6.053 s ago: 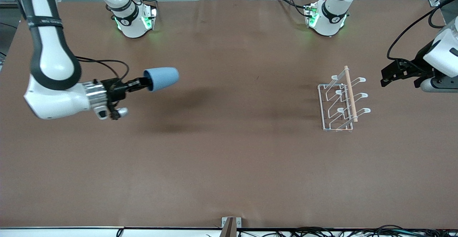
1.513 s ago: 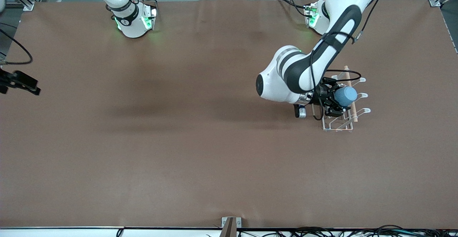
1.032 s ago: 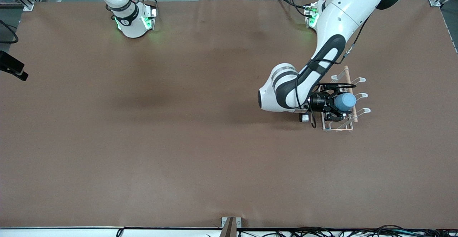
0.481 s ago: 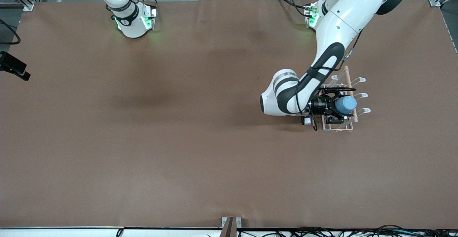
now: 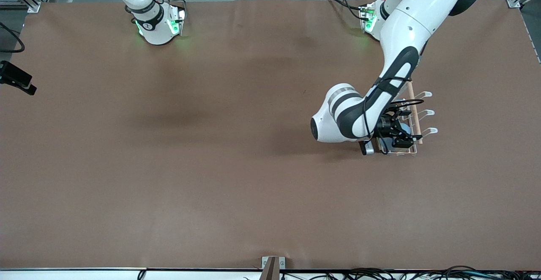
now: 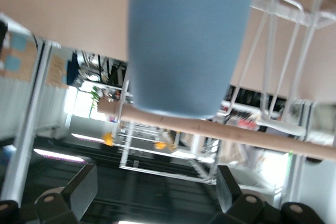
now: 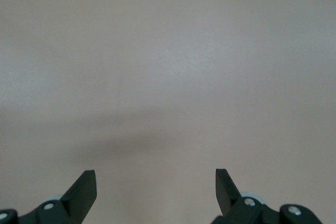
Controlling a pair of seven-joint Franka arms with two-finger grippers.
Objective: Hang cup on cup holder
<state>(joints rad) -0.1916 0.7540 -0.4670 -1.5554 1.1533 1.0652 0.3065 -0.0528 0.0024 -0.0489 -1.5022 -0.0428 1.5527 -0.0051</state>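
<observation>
- The left hand [image 5: 401, 138] is down at the cup holder [image 5: 416, 115], fingers [image 6: 79, 195] spread and apart from the cup [image 6: 186, 40].
- The cup sits on the holder, against its wooden dowel [image 6: 262, 132], toward the left arm's end of the table [image 5: 211, 166].
- The right hand [image 7: 156, 192] waits with fingers spread over bare table at the right arm's end.

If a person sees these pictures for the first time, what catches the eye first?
The left arm, bent low over the white cup holder toward its own end of the table, with the left gripper at the rack. In the left wrist view a blue cup fills the picture, apart from the open fingers, by the wooden dowel. The right gripper waits open over bare table.
</observation>
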